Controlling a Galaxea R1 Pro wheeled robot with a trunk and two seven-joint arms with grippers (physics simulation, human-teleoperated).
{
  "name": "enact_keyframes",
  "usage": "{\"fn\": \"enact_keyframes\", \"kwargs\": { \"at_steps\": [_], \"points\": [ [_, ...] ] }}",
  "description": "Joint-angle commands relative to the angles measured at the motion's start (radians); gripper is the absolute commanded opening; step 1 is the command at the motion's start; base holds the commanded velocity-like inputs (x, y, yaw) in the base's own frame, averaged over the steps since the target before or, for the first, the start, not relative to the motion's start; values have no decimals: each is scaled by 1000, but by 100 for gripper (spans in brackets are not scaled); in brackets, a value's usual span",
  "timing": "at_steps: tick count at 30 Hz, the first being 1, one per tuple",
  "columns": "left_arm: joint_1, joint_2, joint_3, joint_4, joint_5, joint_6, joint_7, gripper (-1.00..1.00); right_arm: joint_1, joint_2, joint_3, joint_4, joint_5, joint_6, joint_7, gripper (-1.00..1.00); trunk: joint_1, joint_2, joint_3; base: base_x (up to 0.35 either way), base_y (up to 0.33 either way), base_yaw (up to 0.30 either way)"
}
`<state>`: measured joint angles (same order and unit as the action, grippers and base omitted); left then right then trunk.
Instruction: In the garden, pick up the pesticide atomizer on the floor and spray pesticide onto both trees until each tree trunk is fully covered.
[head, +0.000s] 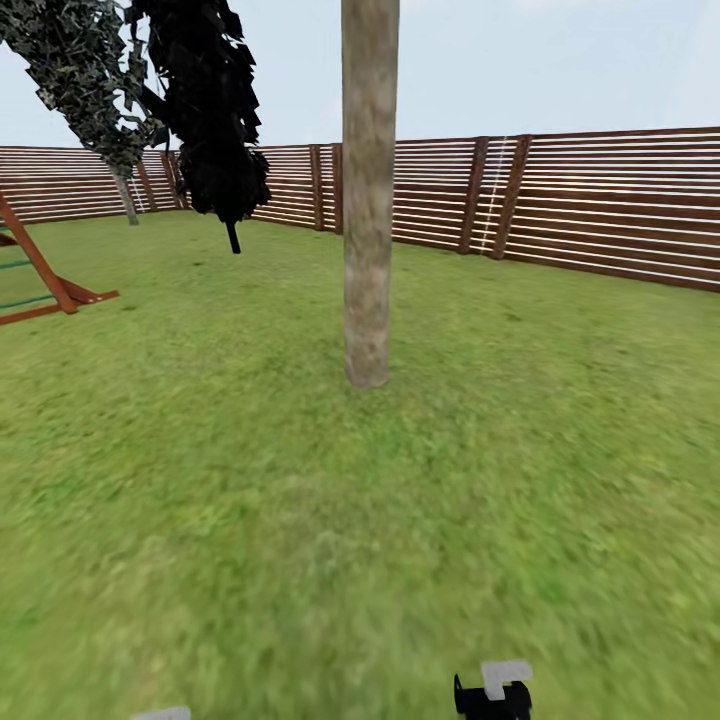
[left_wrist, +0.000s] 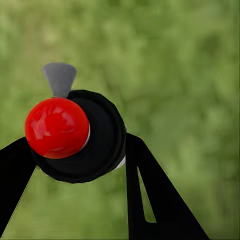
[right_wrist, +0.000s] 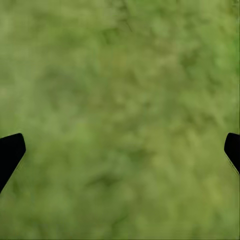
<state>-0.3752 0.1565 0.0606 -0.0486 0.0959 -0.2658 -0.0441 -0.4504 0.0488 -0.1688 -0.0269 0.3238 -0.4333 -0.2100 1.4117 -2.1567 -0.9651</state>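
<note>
Left pincer (left_wrist: 75, 165) grips the spray bottle (left_wrist: 80, 135), red cap up, no label readable. Right pincer (right_wrist: 120, 150) gapes wide over grass (right_wrist: 120, 75). Tree trunk (head: 368, 200) stands ahead.

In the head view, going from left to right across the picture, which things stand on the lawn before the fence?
Wooden frame → grey-leaved tree → dark tree → bare trunk. Behind them all runs the fence.
</note>
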Motion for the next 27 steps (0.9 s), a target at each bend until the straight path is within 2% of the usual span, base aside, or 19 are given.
{"fn": "enact_keyframes", "kwargs": {
  "at_steps": [1, 13, 27],
  "points": [
    [-1, 1, 5, 1, 7, -3, -5, -100, -1, 0, -8, 1, 11, -2, -5, 100, 0, 0, -1, 338, 0, 3],
    [-1, 7, 5, 0, 7, -3, -5, -100, -1, 3, -7, 1, 9, -2, -5, 100, 0, 0, -1, 338, 0, 0],
    [-1, 21, 4, -2, 9, 1, -4, -100, -1, -6, -8, 1, 8, -2, -6, 100, 0, 0, -1, 338, 0, 0]
  ]
}}
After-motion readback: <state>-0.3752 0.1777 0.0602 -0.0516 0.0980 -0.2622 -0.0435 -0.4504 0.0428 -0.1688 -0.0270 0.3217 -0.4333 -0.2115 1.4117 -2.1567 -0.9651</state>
